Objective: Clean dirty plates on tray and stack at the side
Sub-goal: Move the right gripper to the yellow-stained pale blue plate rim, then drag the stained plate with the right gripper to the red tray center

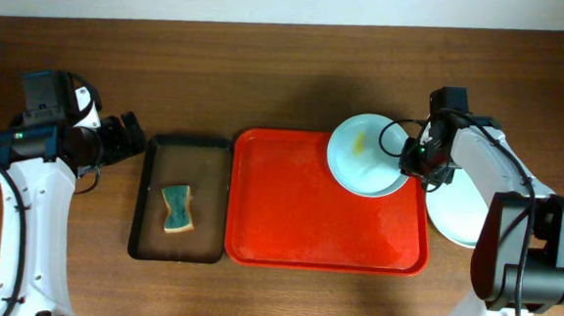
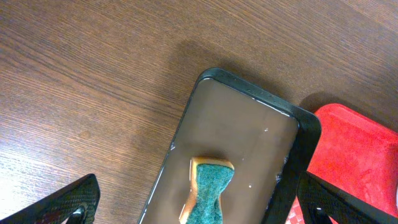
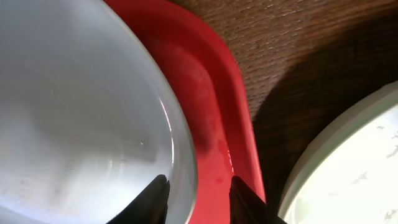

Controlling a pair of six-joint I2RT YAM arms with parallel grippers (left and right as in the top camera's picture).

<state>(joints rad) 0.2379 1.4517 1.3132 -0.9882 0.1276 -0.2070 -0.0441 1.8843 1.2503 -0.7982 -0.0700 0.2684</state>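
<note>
A pale plate (image 1: 360, 158) with a yellow smear sits at the far right corner of the red tray (image 1: 298, 218), overlapping its far rim. My right gripper (image 1: 411, 164) is at the plate's right edge. In the right wrist view its fingers (image 3: 199, 199) straddle the plate's rim (image 3: 74, 112), one finger over the plate and one over the tray (image 3: 211, 124), closed in on the rim. Another pale plate (image 1: 455, 213) lies on the table right of the tray, partly under my right arm, and shows in the right wrist view (image 3: 348, 168). My left gripper (image 1: 131, 139) is open and empty.
A narrow black tray (image 1: 138, 198) stands left of the red tray and holds a green and yellow sponge (image 1: 178, 209). In the left wrist view the sponge (image 2: 208, 193) lies between my open fingers (image 2: 196, 205), inside the black tray (image 2: 249, 87).
</note>
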